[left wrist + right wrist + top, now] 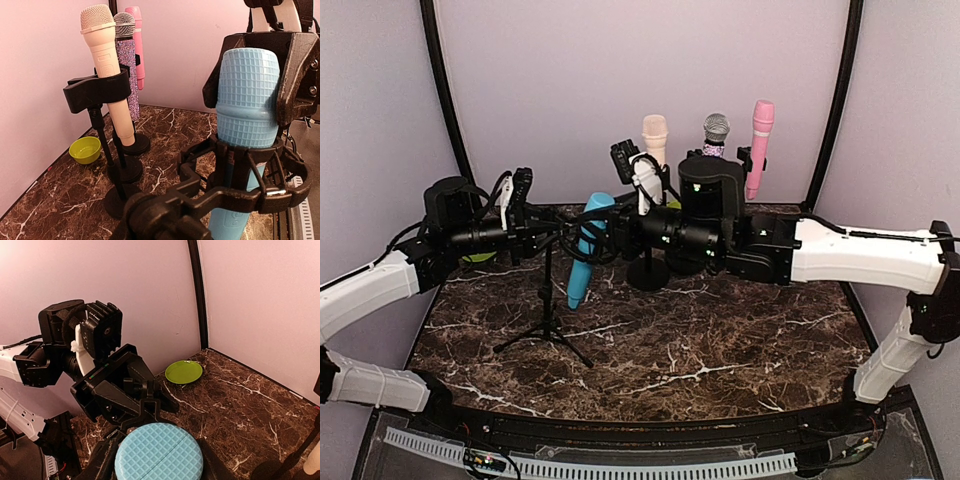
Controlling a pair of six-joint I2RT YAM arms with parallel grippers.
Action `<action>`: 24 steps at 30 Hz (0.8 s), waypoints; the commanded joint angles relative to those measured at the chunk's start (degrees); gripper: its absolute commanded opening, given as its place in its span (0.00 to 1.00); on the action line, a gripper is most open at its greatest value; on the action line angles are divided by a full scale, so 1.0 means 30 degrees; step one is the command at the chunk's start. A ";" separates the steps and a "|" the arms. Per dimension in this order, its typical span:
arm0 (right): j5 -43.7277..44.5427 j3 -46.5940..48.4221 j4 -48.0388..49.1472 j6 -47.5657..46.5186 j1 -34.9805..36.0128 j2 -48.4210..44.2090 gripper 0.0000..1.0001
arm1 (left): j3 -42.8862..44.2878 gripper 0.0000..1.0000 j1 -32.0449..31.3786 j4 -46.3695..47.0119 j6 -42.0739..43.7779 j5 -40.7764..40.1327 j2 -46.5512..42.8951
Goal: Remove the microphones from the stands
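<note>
The right gripper (612, 228) clamps its fingers (295, 75) on the ribbed light-blue microphone (582, 262). The left gripper (545, 237) pinches the black tripod stand (548, 310).

- Cream microphone (107, 65): upright, held in a black clip (97, 92) on a round-base pole.
- Glitter microphone (126, 65) and pink microphone (136, 45): upright, behind the cream one.
- Green bowl (85, 149): on the table, near the wall.
- Green plate (183, 372): near the table corner.
- Table (720, 330): dark marble top, white veins.

Both arms reach inward, forearms level, meeting mid-table. The left gripper (546, 236) pinches the stand (548, 300); the right gripper (601, 226) clamps the mic (582, 268) head between its fingers (296, 75).
</note>
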 commanded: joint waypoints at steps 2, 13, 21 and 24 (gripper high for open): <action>0.0684 0.0934 0.0596 -0.0532 -0.0141 -0.0940 0.10 | -0.0478 0.00 -0.0326 0.2000 -0.0271 -0.0819 -0.0488; 0.2392 0.4979 -0.2763 -0.2631 -0.0820 -0.2049 0.00 | -0.1902 0.00 -0.0929 0.3757 0.1242 -0.2829 0.0219; 0.3323 0.6690 -0.7966 -0.0787 -0.1708 -0.3904 0.00 | -0.4645 0.27 -0.0928 0.3369 0.1367 -0.3499 -0.2287; 0.4808 0.5872 -1.0644 0.0694 -0.2079 -0.5211 0.00 | -0.5123 0.33 -0.0925 0.3213 0.1574 -0.3639 -0.2901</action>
